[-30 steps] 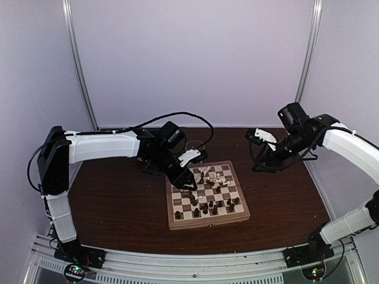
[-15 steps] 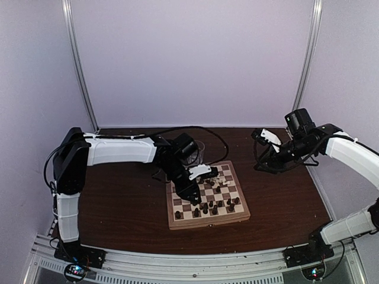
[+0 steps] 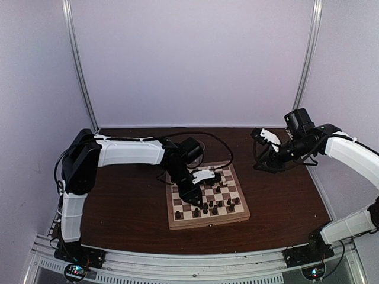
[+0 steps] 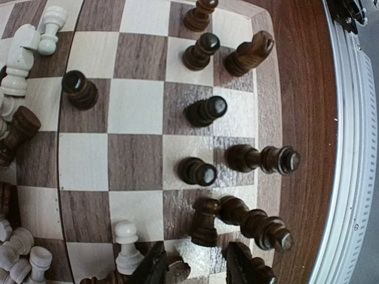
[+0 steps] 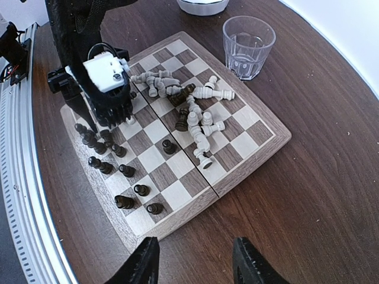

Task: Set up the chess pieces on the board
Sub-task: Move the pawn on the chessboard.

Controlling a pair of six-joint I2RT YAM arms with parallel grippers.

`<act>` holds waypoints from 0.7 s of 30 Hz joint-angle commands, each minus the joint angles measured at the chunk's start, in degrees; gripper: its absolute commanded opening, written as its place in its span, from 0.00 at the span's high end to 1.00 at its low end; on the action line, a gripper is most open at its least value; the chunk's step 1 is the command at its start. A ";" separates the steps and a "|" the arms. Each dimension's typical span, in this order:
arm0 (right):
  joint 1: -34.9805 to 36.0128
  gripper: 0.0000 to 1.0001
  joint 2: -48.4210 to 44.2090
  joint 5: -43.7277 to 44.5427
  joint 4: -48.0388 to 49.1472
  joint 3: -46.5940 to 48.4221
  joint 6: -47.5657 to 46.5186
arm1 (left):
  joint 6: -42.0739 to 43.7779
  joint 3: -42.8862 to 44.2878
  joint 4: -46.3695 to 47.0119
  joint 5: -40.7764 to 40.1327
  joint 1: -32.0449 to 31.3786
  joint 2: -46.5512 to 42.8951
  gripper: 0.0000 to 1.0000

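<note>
The board (image 3: 207,220) lies mid-table. Dark chess pieces (image 5: 127,171) stand and lie along its near rows, and white ones (image 5: 195,112) lie heaped with a few dark ones on the far half. My left gripper (image 3: 194,198) hangs low over the near-left squares, its jaws partly apart. In the left wrist view its fingertips (image 4: 155,266) frame a bare cream square. A dark piece (image 4: 176,269) sits just inside one tip, a white pawn (image 4: 125,239) just outside it, and another dark piece is ahead. My right gripper (image 5: 192,260) is open and holds nothing, above the table right of the board (image 5: 249,160).
A clear drinking glass (image 5: 249,38) stands on the table just beyond the board's far edge, with a white round object (image 5: 202,6) behind it. Two tall dark pieces (image 4: 263,160) stand near the board's rim (image 4: 265,89). The metal rail (image 4: 349,148) runs along the near edge.
My left arm has swung right and toward the near side across the board, and its jaws have narrowed a little. The right arm shifted slightly, then held still.
</note>
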 commanded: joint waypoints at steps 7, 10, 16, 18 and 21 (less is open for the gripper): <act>-0.34 0.55 0.88 -0.97 0.38 -0.26 -0.06 | 1.94 2.28 -1.96 -1.81 -0.75 2.48 0.63; -0.33 0.55 0.99 -0.99 0.32 -0.24 -0.15 | 1.90 2.35 -1.92 -3.06 -0.86 2.81 0.63; -0.32 0.55 1.40 -0.99 0.43 -0.26 -0.25 | 1.51 2.64 -1.79 -3.44 -1.01 3.42 0.64; -0.34 0.55 1.47 -1.17 0.42 -0.26 -0.26 | 1.53 2.50 -1.31 -3.40 -1.15 3.47 0.64; -0.34 0.55 1.60 -1.17 0.45 -0.20 -0.18 | 1.38 2.51 -0.75 -3.37 -1.34 3.67 0.64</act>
